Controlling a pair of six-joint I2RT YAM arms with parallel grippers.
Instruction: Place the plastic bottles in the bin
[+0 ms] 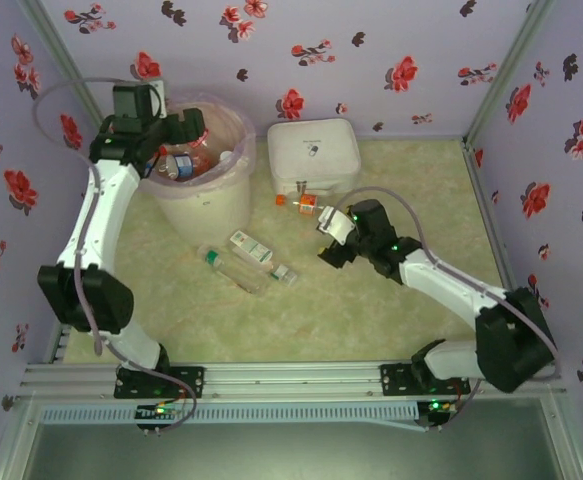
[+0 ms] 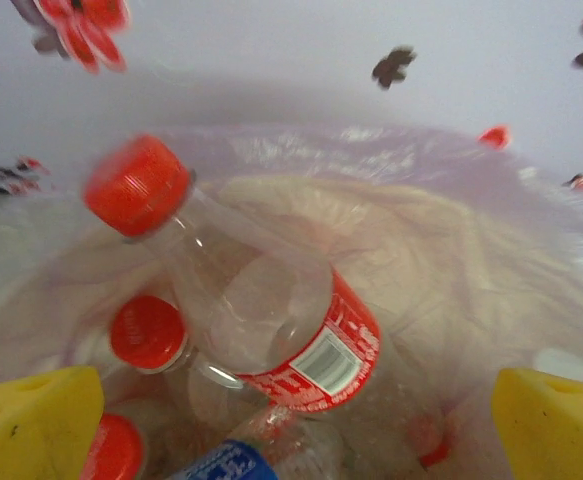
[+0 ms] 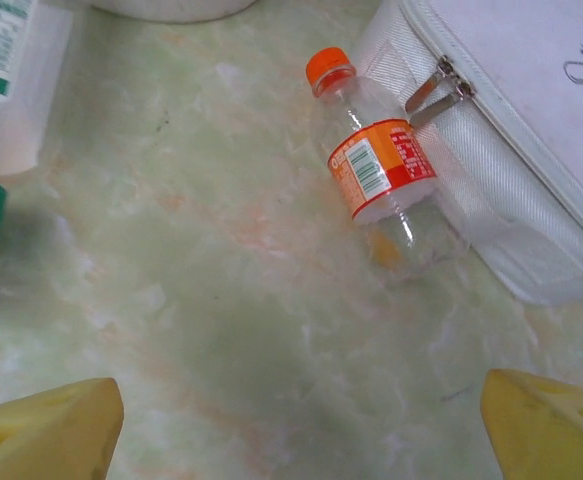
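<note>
Inside bin [image 1: 211,205], red-cap btls [image 2: 261,310] piled, orange-cap btl [image 3: 381,170] against white case [image 3: 531,120]

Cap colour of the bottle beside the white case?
Orange cap; right wrist view shows it best.

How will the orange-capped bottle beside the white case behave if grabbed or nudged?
The orange-capped bottle looks clear and empty: probably light, and its thin walls may dent when squeezed. Lying on its side on the smooth table, it could roll if nudged, though the white case right beside it likely blocks that side.
</note>
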